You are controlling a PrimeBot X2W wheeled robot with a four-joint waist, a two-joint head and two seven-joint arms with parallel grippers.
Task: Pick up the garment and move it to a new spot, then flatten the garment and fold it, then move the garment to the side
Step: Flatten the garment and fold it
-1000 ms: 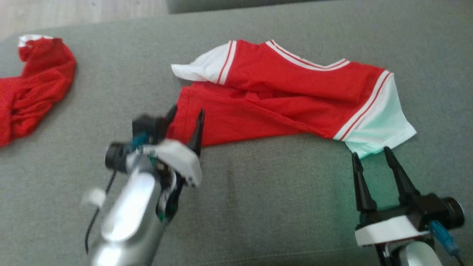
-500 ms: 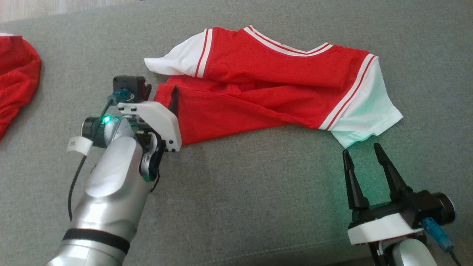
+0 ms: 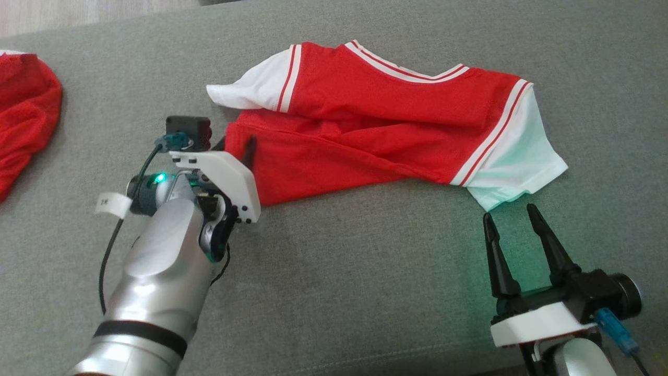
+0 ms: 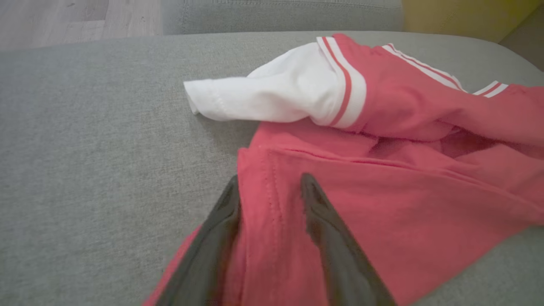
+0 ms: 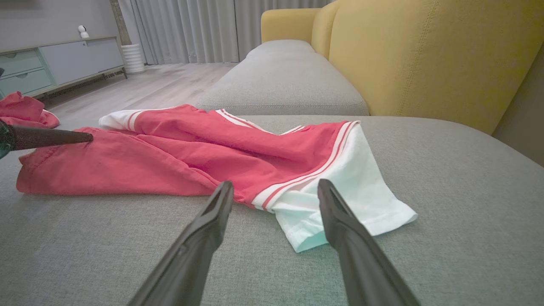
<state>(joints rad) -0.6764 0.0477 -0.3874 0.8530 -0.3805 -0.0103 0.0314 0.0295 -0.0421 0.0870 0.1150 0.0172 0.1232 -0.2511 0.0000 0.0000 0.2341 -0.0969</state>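
1. We work on a grey sofa seat cushion [image 3: 365, 282]. It is covered in a flecked woven fabric and has a seam along its near edge.
2. The right wrist view gives us the room. A yellow backrest [image 5: 425, 55] rises on the right and a second cushion [image 5: 284, 80], also grey, lies beyond. Farther off we see pleated pale curtains [image 5: 191, 29], a low blue-grey cabinet [image 5: 63, 59] and a white ribbed pot [image 5: 133, 57] on a light wooden floor [image 5: 161, 89].
3. The head view gives us the layout from above. The red jersey [image 3: 376, 130] lies rumpled lengthwise across the far half of the seat cushion, doubled over on itself. It has a white sleeve at each end and red-and-white stripes at the sleeve seams and neckline.
4. At the far left edge sits a crumpled red garment [image 3: 26, 115] of mesh fabric, well apart from the jersey.
5. The left wrist view brings us close to the stitched hem. The left pincer [image 4: 270, 180] has its tapered dark fingers a modest way apart over the jersey's near-left hem corner. There is cloth between them, but they are not closed on it.
6. The right pincer [image 3: 510, 212] sits near right with its fingers spread wide. Its tips are just short of the right sleeve [image 3: 516, 156] and it grips nothing.
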